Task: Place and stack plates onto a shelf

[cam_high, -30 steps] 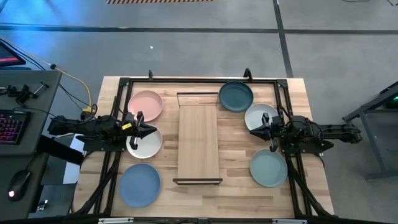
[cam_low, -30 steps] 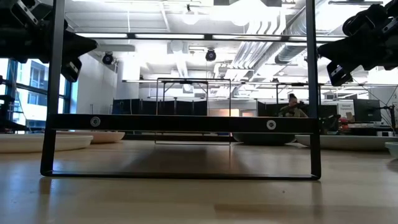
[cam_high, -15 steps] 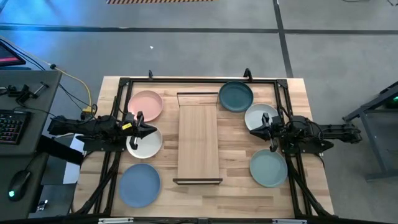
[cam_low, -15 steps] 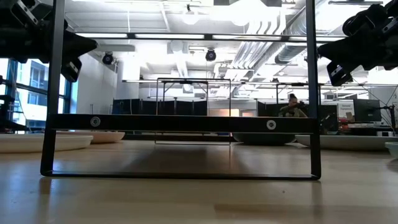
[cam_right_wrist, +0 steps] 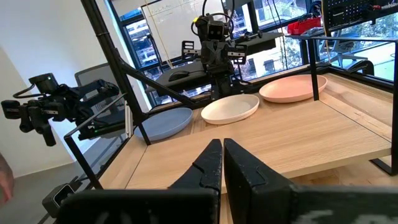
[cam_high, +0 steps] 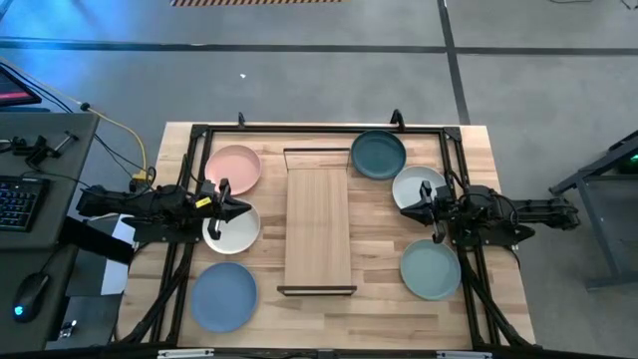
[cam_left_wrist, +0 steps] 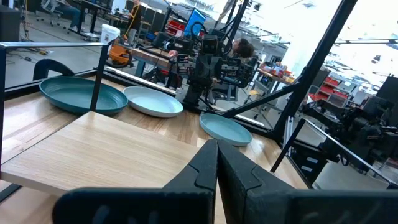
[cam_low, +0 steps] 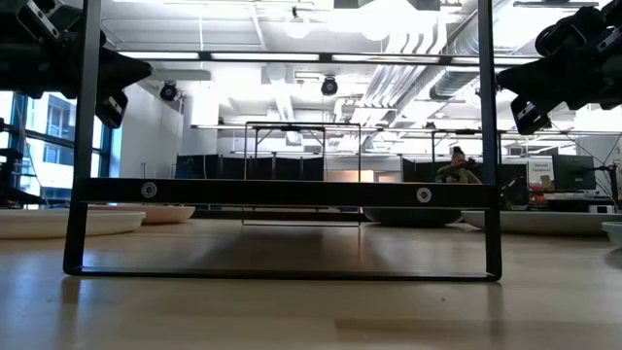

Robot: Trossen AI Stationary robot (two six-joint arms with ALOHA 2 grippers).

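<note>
The light-wood shelf with black wire end frames stands lengthwise at the table's middle, nothing on it. Left of it lie the pink plate, a whitish plate and the blue plate. Right of it lie the dark teal plate, a second whitish plate and the sage green plate. My left gripper hovers shut above the left whitish plate's far rim. My right gripper hovers shut between the right whitish and sage plates. Both point at the shelf.
A black frame of rails runs around the table's far and side edges. A desk with a keyboard and mouse stands off the table's left side. Bare wood shows along the near edge on both sides of the shelf.
</note>
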